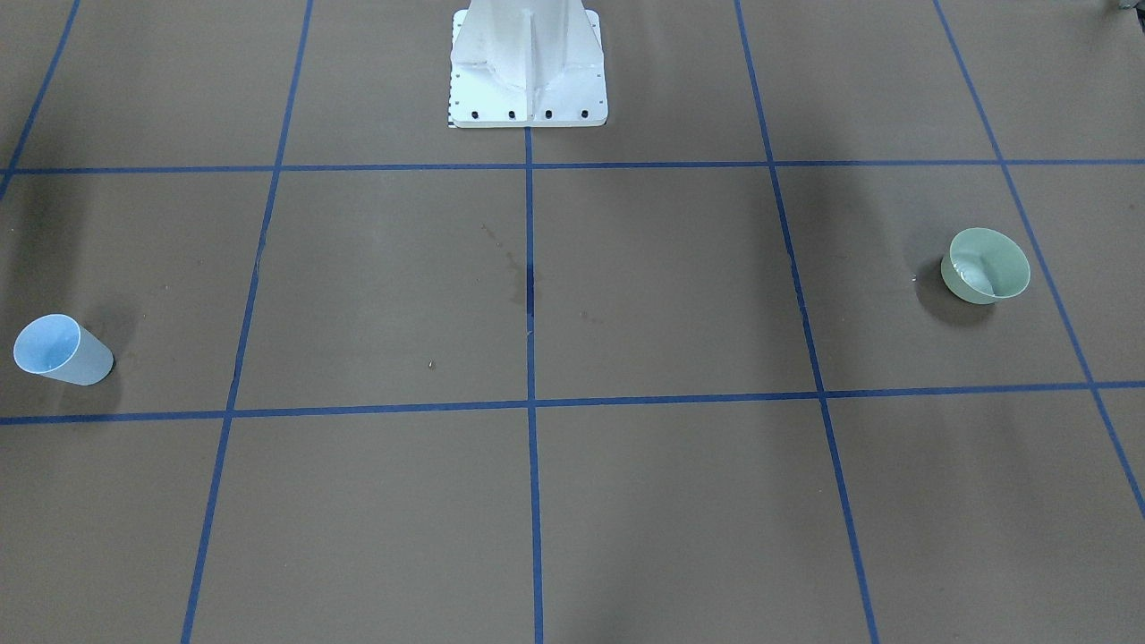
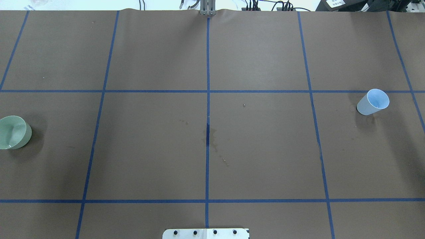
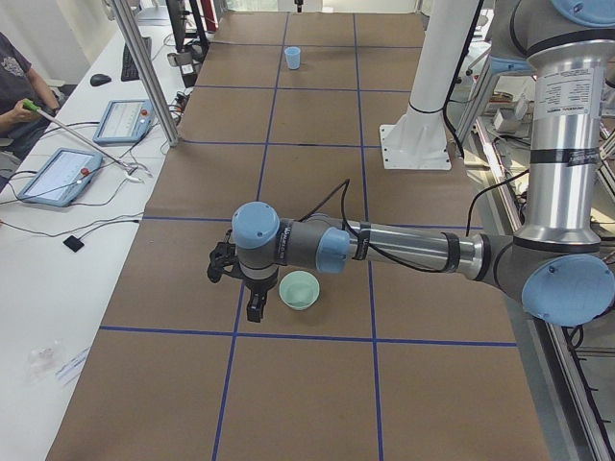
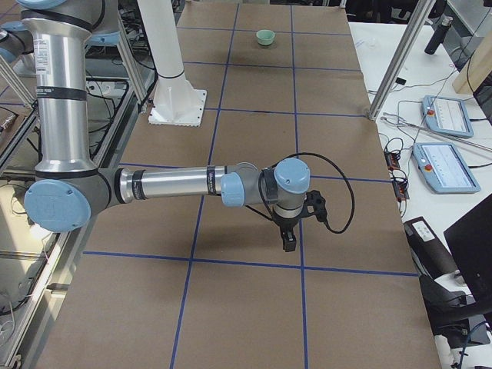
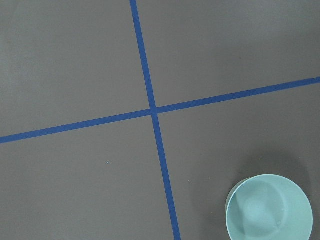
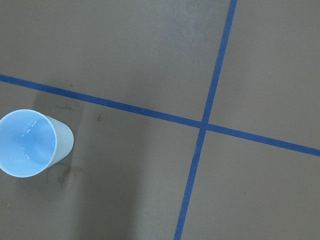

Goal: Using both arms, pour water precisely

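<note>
Spillage is the main risk. Both cups look light and thin-walled, so a hand closing off-centre or too hard could tip or squash one. A fast tilt when they meet could send the water (image 6: pixel 30 127) over the rim and onto the bench (image 2: pixel 265 149), which already carries a dark stain (image 2: pixel 210 137). Neither cup sits squarely under its hand, so each needs a sideways correction before any descent, and a poor correction would knock a rim.

The left hand (image 3: pixel 254 305) points down and appears to hang clear above the bench. The green cup (image 3: pixel 299 289) is just beside it on the pedestal side and shows only in the lower corner of its wrist view. The right hand (image 4: pixel 288 241) also points down, with the blue cup (image 6: pixel 29 143) off to one side at the edge of its wrist view. Neither hand seems to hold or touch anything. Each shows only in a side view, so I cannot tell how far its fingers are spread.

The water shows as pale glints inside the blue cup. The green cup has a similar shine, but I cannot say for sure that it is water.
</note>
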Controlling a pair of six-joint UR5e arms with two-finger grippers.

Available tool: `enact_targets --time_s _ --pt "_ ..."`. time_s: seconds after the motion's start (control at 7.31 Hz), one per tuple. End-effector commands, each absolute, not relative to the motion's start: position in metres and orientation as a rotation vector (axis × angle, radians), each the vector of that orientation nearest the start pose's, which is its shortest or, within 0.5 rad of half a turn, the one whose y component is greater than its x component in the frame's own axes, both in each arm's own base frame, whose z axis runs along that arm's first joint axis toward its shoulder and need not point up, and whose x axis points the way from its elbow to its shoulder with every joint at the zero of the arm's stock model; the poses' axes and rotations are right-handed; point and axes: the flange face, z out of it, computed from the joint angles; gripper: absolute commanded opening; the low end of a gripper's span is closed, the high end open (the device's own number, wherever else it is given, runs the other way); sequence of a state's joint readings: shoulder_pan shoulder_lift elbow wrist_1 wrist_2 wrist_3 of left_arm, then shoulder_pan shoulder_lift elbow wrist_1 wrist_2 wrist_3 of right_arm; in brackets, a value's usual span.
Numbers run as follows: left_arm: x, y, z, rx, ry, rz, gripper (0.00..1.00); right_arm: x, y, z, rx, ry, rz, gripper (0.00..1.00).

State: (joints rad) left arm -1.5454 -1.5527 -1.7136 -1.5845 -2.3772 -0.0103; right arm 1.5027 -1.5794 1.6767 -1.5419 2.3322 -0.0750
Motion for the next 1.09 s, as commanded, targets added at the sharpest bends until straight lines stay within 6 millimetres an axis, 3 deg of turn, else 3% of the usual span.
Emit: enact_targets --time_s 0.0,0.68,0.82,0.96 --pt "-0.049 -0.489 0.596 0.094 0.801 0.052 1.0 0.026 -0.499 0.616 0.102 -0.763 -0.184 0.99" --pt "-0.049 -0.48 0.602 0.085 0.81 0.048 1.0 0.016 -0.5 0.615 0.106 -0.75 -0.213 0.99" --pt "-0.043 -0.477 0.603 0.106 0.806 0.07 1.0 0.014 -0.499 0.615 0.108 -0.761 -0.216 0.99" --pt "-0.023 -0.47 0.614 0.063 0.806 0.069 1.0 0.015 -0.498 0.616 0.108 -0.761 -0.217 0.99"
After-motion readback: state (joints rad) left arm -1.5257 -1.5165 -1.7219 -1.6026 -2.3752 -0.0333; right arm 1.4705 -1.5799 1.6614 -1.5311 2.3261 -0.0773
